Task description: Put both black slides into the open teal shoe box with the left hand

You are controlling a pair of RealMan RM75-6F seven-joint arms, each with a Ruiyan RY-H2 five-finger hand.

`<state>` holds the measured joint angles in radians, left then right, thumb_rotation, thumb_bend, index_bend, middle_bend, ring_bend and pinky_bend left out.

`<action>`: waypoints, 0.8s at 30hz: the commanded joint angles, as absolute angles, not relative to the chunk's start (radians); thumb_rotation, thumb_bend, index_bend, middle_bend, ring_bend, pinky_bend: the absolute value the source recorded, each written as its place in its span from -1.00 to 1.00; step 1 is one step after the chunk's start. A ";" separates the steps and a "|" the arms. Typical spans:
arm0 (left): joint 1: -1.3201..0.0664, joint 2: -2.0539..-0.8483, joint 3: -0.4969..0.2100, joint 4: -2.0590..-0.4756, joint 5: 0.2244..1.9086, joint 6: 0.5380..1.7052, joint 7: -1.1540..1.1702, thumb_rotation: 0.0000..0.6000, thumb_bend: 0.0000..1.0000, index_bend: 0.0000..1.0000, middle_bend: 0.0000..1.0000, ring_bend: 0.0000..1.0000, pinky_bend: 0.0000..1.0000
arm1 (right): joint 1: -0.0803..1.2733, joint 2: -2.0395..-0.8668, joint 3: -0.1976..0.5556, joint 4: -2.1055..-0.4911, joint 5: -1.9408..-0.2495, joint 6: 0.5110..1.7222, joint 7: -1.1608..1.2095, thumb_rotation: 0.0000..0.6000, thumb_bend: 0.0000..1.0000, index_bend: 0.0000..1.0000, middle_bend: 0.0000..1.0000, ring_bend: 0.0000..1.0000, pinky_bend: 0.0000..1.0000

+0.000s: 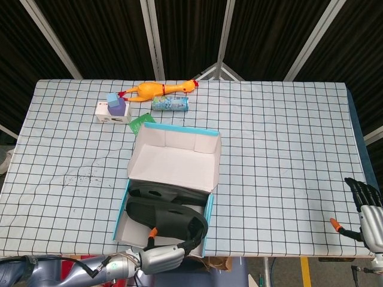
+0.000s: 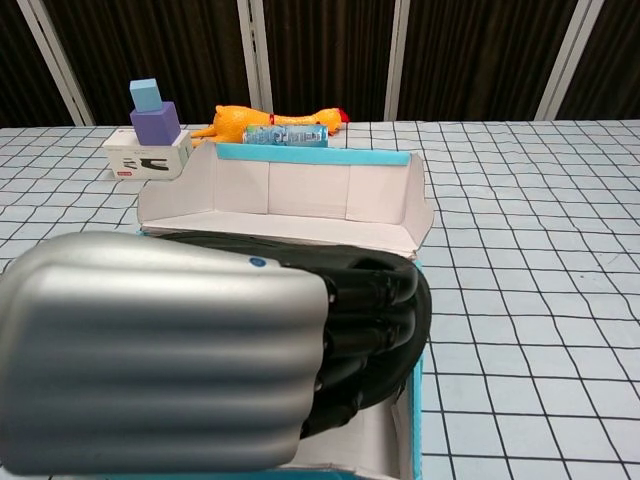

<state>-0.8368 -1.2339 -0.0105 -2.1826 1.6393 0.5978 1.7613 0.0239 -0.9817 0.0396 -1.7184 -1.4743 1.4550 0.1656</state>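
Observation:
The teal shoe box (image 1: 209, 206) stands near the table's front edge, its white lid (image 1: 173, 161) folded back. One black slide (image 1: 160, 194) lies inside against the lid. The second black slide (image 1: 164, 216) lies across the front of the box, and my left hand (image 1: 161, 258) grips its near end from over the box's front wall, black fingers (image 1: 194, 235) curled over it. In the chest view my left hand (image 2: 170, 370) fills the foreground and hides most of the box interior. My right hand (image 1: 366, 210) hangs at the far right, fingers spread, holding nothing.
At the back left lie a rubber chicken (image 1: 158, 89), a small can (image 1: 170, 104), a white box with blue and purple blocks (image 1: 114, 109) and a green packet (image 1: 140, 123). The checked cloth (image 1: 281, 155) runs to the right of the shoe box.

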 commanded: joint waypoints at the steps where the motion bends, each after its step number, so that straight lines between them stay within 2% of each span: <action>1: -0.827 -1.233 0.007 -2.185 1.649 0.605 1.766 1.00 0.17 0.10 0.28 -0.74 -0.75 | 0.023 -0.981 0.039 -1.719 -1.474 1.455 0.166 1.00 -0.51 -0.91 -0.82 -0.86 -0.92; 14: -0.800 -1.250 0.047 -2.161 1.653 0.615 1.751 1.00 0.17 0.10 0.28 -0.74 -0.75 | 0.023 -0.980 0.040 -1.719 -1.472 1.454 0.168 1.00 -0.51 -0.91 -0.82 -0.86 -0.92; 20: -0.847 -1.288 -0.007 -2.109 1.570 0.565 1.736 1.00 0.17 0.09 0.28 -0.74 -0.75 | 0.021 -0.979 0.041 -1.719 -1.470 1.455 0.171 1.00 -0.51 -0.91 -0.82 -0.86 -0.92; 24: -0.860 -1.296 -0.005 -2.102 1.539 0.562 1.747 1.00 0.17 0.08 0.28 -0.74 -0.75 | 0.020 -0.979 0.041 -1.719 -1.470 1.457 0.174 1.00 -0.51 -0.91 -0.82 -0.86 -0.92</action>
